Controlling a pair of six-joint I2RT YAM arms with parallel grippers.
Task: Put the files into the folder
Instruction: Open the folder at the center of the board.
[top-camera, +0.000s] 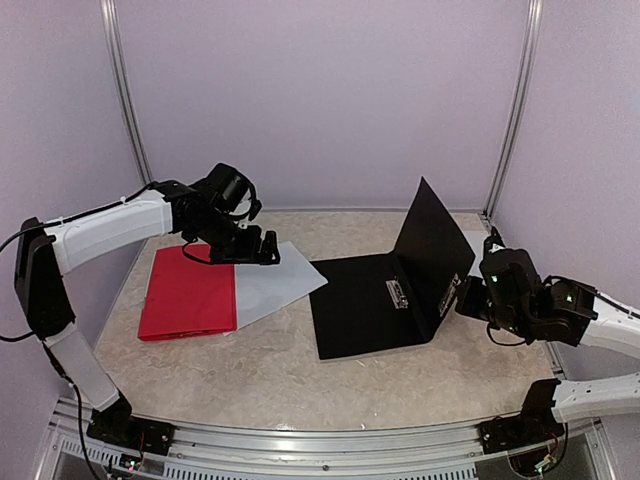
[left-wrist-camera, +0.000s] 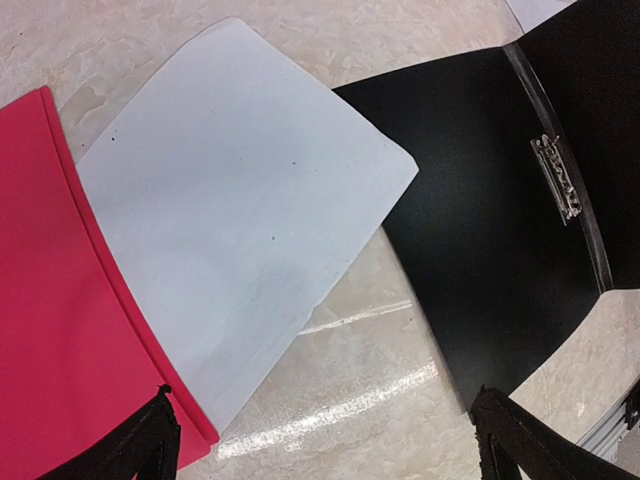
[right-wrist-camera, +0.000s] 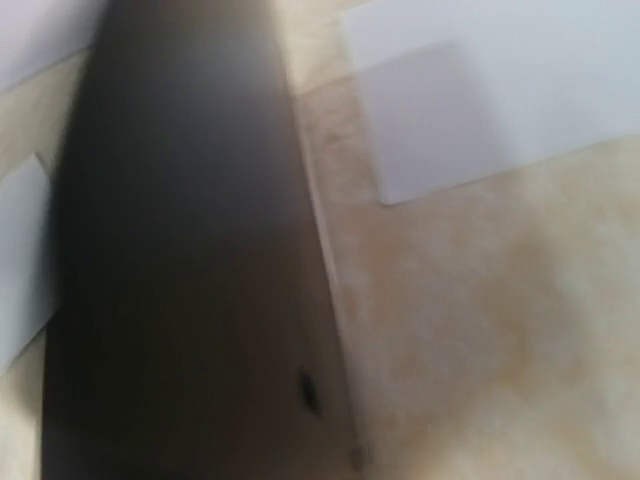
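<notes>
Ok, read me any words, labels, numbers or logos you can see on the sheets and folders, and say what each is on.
No readable text anywhere.
White paper sheet: blank, only a few dark specks.
Flat red folder: no label.
Open black folder: no label; its metal clip is too small to read.
Right wrist view: blurred.

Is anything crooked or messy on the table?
Yes. The white paper sheet lies crooked, one edge hidden by the closed red folder, the rest sticking out. The open black folder has one cover standing up instead of lying flat.
</notes>
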